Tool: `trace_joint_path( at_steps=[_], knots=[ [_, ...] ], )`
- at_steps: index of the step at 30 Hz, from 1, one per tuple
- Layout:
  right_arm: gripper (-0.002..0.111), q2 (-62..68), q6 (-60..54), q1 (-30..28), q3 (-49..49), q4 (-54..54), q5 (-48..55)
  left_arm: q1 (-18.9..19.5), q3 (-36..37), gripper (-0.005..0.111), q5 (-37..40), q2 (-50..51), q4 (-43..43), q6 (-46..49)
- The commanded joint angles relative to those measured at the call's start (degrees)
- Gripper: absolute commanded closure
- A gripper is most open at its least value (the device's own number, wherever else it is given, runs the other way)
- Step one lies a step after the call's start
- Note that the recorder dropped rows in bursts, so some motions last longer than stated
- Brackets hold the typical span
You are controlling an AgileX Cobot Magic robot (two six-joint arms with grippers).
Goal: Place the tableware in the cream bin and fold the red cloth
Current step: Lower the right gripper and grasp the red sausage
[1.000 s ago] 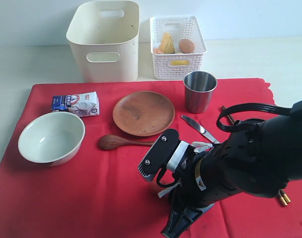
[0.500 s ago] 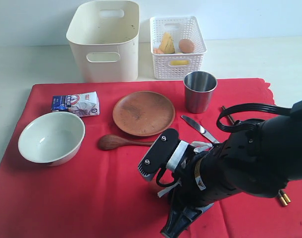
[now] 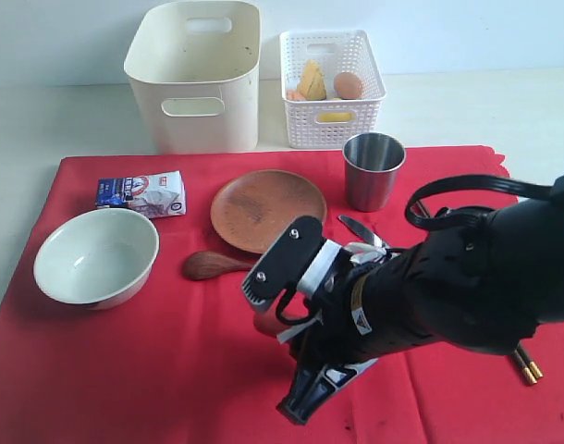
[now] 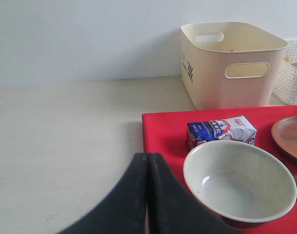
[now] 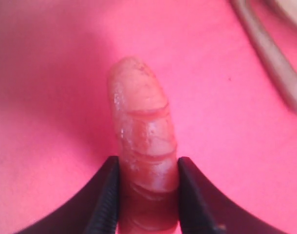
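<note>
Currently the right gripper [image 5: 147, 192] pinches a pink sausage [image 5: 141, 131] over the bright red cloth [image 3: 153, 370], spread flat before the smooth cream bin [image 3: 194, 129]; the left gripper [image 4: 147, 190] has its jaws pressed together

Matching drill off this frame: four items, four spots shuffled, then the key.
Items:
1 sausage
2 egg
3 packet
4 steel cup

Spots:
A in the white basket
B between the right arm's fingers
C on the red cloth, next to the bowl
D on the red cloth, just in front of the white basket

Pairs: 1-B, 2-A, 3-C, 4-D
</note>
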Motion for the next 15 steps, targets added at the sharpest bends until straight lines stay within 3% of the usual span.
trace_joint_path(
  at_steps=[1,15],
  knots=[
    [0.108,-3.1,0.1,0.2,-2.7,-0.3,-0.3,0.1,0.0,0.106,-0.1,-0.4,-0.6,-0.1],
    [0.108,-4.3,0.1,-1.2,-9.6,-0.5,-0.7,0.1,0.0,0.106,-0.1,-0.4,-0.6,-0.1]
  ],
)
